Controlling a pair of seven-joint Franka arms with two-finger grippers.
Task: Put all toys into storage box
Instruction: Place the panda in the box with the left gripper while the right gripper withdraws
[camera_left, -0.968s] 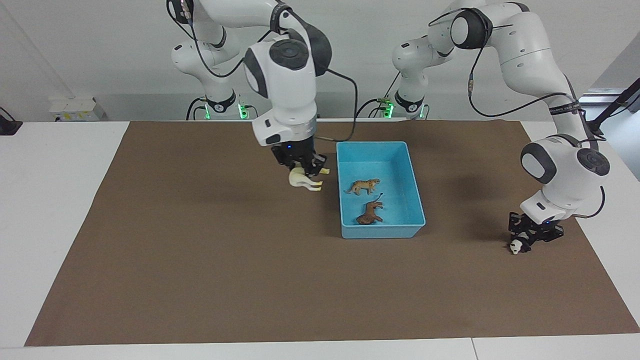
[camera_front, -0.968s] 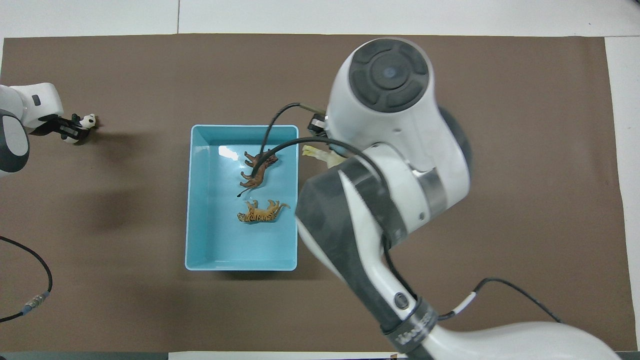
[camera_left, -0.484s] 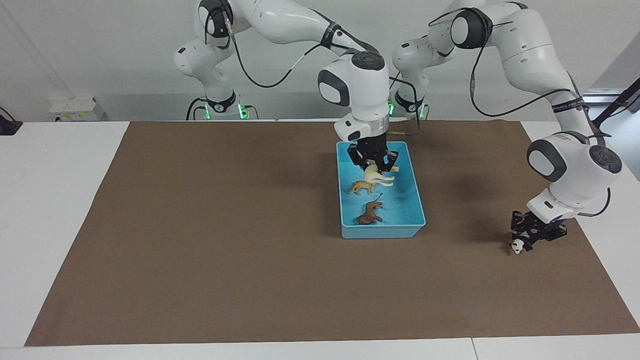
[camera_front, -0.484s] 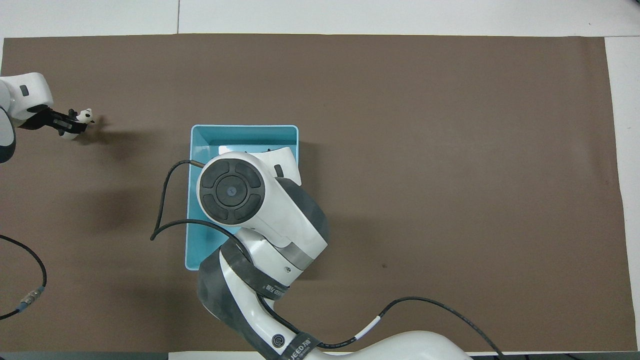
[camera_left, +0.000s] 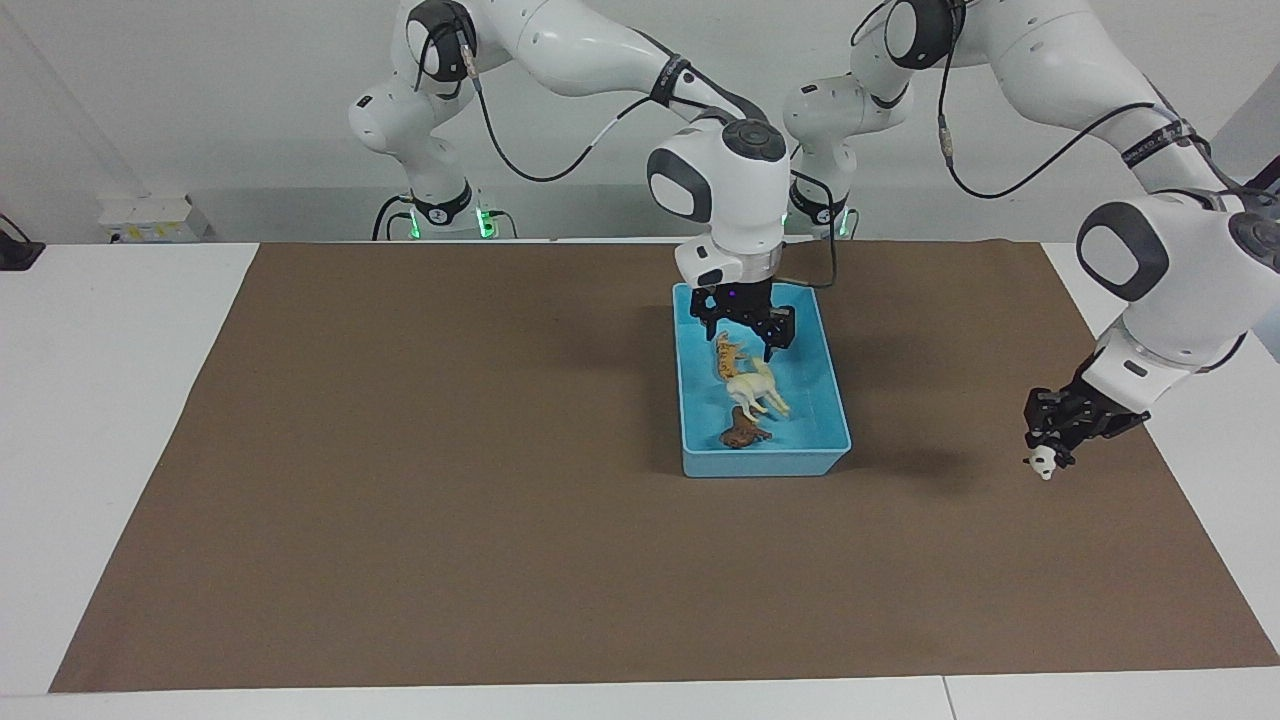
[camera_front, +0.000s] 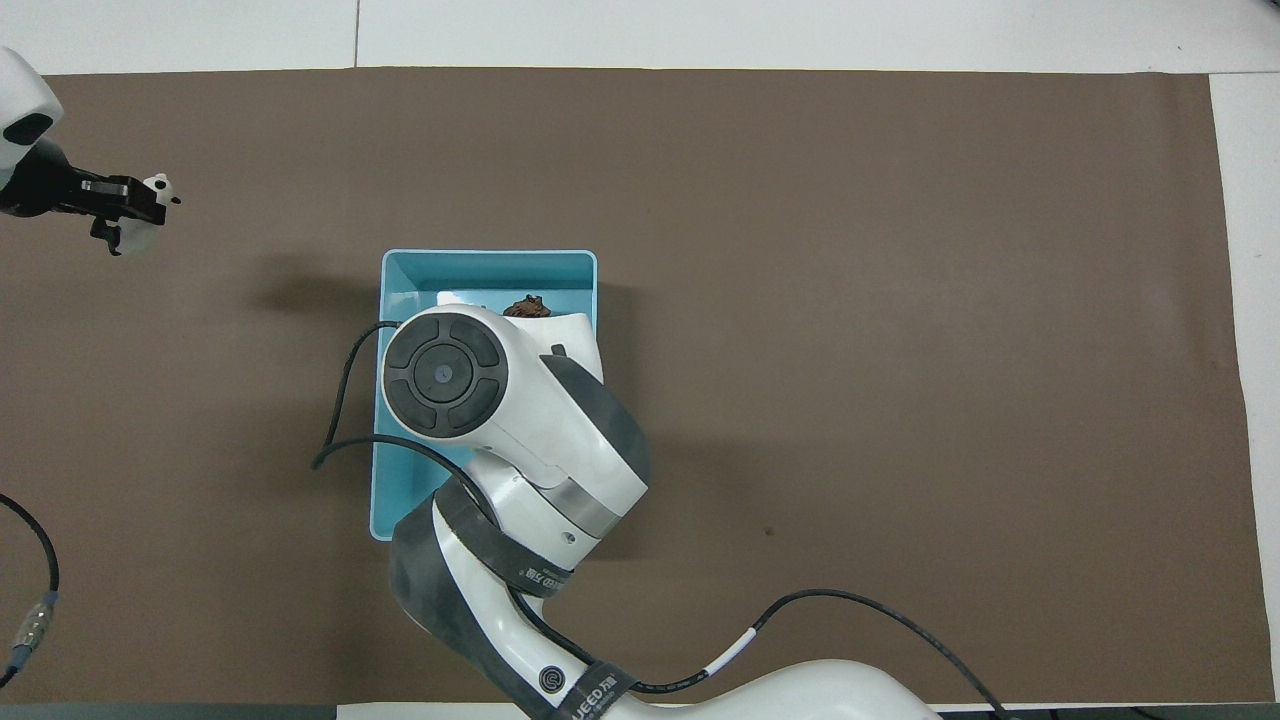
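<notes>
Toys first, from the facing view: the horse (camera_left: 757, 387) lies in the storage box (camera_left: 829, 443), between the tiger (camera_left: 728, 357) nearer my bases and the lion (camera_left: 743, 434) farther out. My right claw (camera_left: 746, 336) hangs over the box with its fingers apart and nothing in them. My left claw (camera_left: 1050, 443) is up over the brown mat (camera_left: 450, 480) at my left arm's end of the surface, clamped on the panda (camera_left: 1044, 462), which hangs clear of the mat.

From overhead, my right arm covers most of the storage box (camera_front: 400, 270); only the lion (camera_front: 525, 307) peeks out. My left claw (camera_front: 135, 210) grips the panda (camera_front: 158, 188), well apart from the box.
</notes>
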